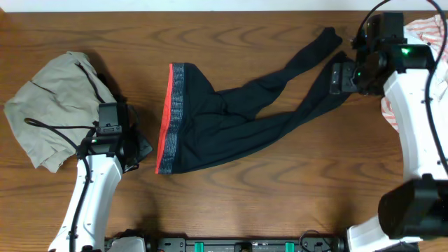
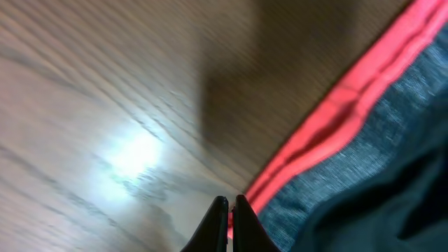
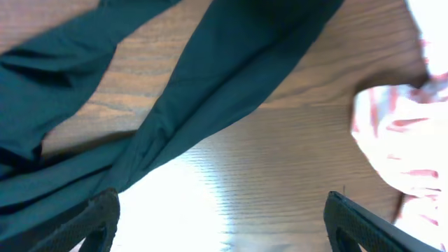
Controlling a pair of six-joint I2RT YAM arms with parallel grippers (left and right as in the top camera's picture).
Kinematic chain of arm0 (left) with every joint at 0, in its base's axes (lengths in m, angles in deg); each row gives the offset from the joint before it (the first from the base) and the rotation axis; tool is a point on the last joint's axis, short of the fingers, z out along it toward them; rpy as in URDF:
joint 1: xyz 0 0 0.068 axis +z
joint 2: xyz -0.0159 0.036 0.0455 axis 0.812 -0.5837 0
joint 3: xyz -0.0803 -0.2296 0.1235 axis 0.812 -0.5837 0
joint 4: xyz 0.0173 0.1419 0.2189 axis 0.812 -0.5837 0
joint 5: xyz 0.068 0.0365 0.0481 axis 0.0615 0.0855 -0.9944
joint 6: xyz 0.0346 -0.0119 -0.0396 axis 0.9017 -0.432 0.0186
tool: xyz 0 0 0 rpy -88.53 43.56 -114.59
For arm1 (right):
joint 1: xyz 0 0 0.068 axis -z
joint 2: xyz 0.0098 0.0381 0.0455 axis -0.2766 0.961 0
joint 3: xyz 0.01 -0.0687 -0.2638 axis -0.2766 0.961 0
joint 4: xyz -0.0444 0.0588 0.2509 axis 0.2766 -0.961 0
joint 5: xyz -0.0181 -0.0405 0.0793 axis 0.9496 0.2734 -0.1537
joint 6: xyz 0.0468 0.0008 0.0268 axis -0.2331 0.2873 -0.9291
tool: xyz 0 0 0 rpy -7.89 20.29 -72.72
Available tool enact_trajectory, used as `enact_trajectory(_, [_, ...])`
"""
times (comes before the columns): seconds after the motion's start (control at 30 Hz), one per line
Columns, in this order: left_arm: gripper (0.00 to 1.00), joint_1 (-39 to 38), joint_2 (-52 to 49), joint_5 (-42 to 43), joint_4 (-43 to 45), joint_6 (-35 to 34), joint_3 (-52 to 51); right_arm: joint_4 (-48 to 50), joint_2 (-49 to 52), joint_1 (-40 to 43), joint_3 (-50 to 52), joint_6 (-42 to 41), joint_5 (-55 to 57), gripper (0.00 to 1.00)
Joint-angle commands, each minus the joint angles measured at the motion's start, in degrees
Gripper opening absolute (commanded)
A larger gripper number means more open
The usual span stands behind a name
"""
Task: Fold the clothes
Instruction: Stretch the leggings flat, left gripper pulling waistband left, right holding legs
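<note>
The leggings (image 1: 210, 129) lie flat in the middle of the counter (image 1: 280, 196), waistband to the left and legs trailing right. A khaki garment (image 1: 49, 112) sits far left. The left gripper (image 2: 229, 210) is pressed together, empty, just beside the red waistband edge. The right gripper (image 3: 224, 224) is spread above a leg, near a striped garment (image 1: 428, 29).

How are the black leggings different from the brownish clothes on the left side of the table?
The leggings are black with a grey and red waistband; the khaki garment is one plain greyish-tan colour. The leggings lie spread out in the middle, legs stretching away to the right; the khaki garment sits folded in a compact rectangle. Both are soft clothes resting on the wooden table, but only the khaki garment is folded.
</note>
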Motion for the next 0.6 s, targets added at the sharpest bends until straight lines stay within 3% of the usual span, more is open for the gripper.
enact_trajectory(0.0, [0.06, -0.1, -0.2, 6.1, 0.5, 1.0, -0.2, 1.3, 3.6, 0.1, 0.0, -0.7, -1.9, 0.92])
enact_trajectory(0.57, [0.06, -9.3, -1.1, 6.1, 5.6, 3.3, -1.4, 17.1, 17.7, -0.1, 0.0, -0.7, -4.7, 0.83])
